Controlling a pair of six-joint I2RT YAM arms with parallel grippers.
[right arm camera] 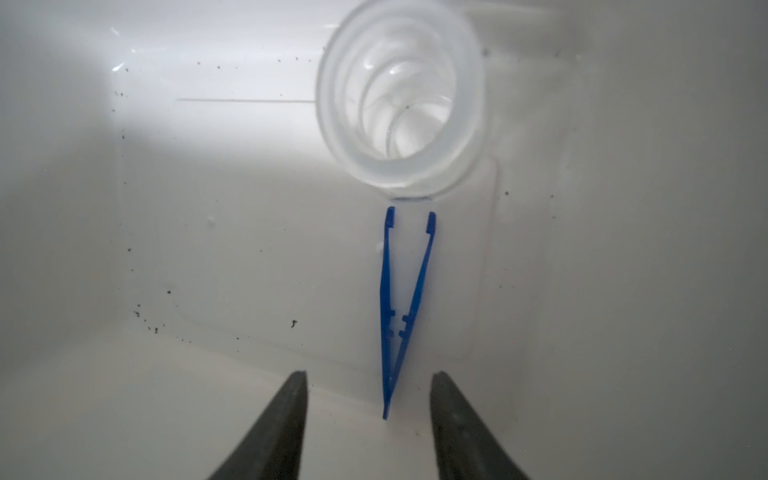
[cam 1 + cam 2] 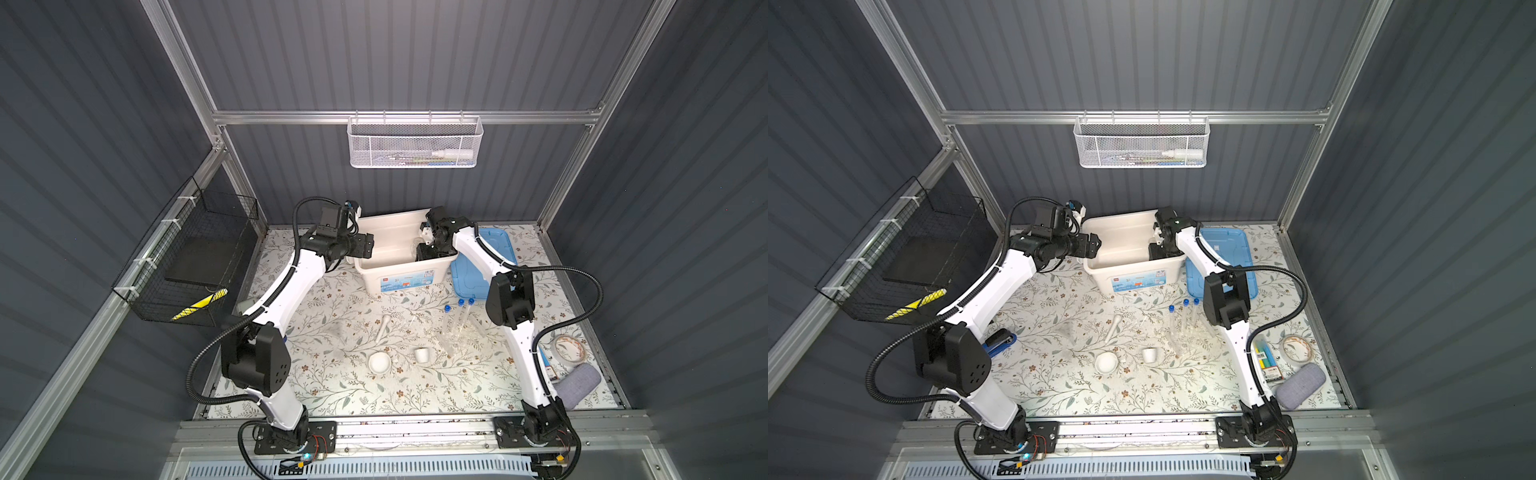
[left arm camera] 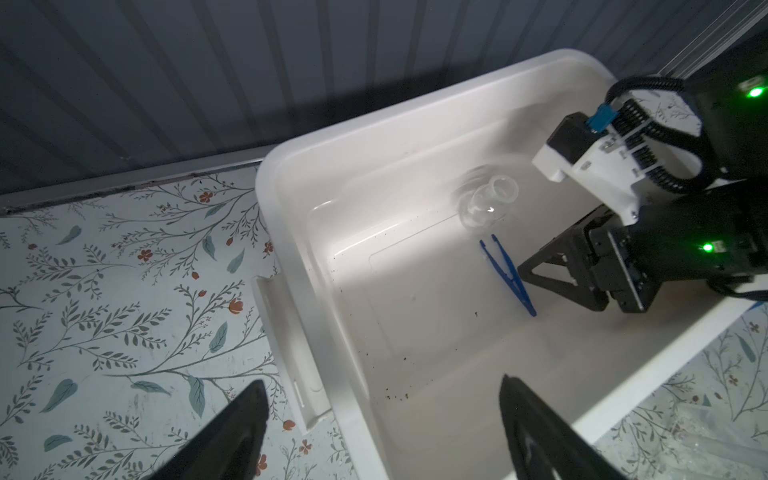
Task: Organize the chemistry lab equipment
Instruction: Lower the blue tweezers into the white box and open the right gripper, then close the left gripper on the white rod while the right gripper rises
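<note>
Blue tweezers (image 1: 405, 307) lie loose on the floor of the white bin (image 2: 399, 266), tips toward the small glass flask (image 1: 399, 104) standing upright. My right gripper (image 1: 370, 376) hangs inside the bin, open, its fingers either side of the tweezers' joined end without touching. At the bin's left rim my left gripper (image 3: 382, 380) is wide open and empty. On the mat in both top views lie the white pestle (image 2: 384, 326), mortar bowl (image 2: 379, 362), small white cup (image 2: 421, 354) and blue-capped test tubes (image 2: 461, 320) by the clear rack (image 2: 453, 336).
A blue lid (image 2: 486, 266) lies right of the bin under my right arm. A stapler (image 2: 1000, 343) sits by the left arm. Highlighters (image 2: 1268, 361), a tape roll (image 2: 568, 348) and a grey case (image 2: 579, 384) fill the right edge. A black wire basket (image 2: 187, 266) hangs left.
</note>
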